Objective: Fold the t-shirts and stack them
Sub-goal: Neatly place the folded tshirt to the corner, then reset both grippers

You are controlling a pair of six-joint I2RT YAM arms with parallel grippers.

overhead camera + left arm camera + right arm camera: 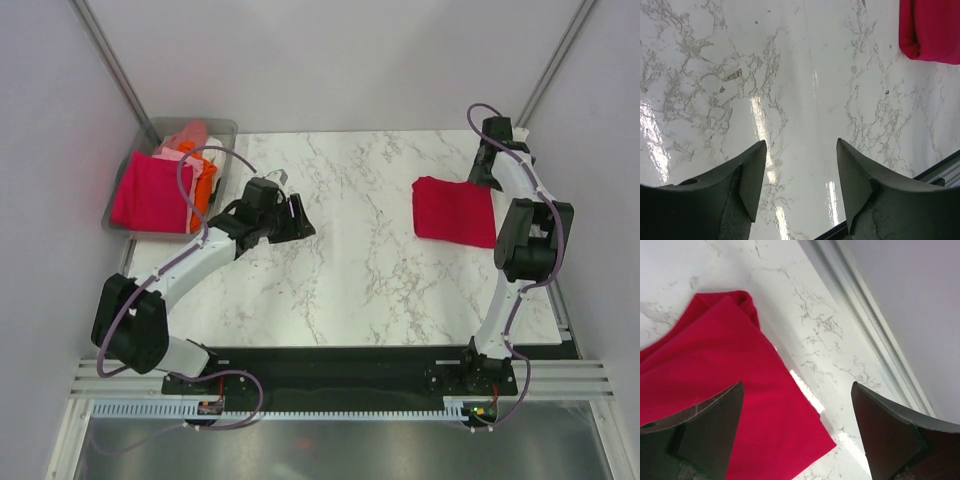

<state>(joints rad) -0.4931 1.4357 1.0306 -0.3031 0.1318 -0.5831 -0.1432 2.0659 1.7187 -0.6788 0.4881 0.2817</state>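
Jaws of left gripper (801, 144) are seen apart, nothing held, above marble table (350, 280), approx. left of centre. Those of right gripper (797, 387) are likewise spread and empty, positioned over far-right corner of crimson t-shirt (455, 210). This is laid folded flat on right side of table. Magenta-pink t-shirt (150, 190), orange t-shirt (207, 180) and pale pink t-shirt (190, 135) are heaped in grey bin (190, 121), far-left corner.

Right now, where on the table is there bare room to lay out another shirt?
The marble table is bare between the left fingers and the folded red shirt, and along the near edge. Crowded: the bin at far left, heaped with shirts.
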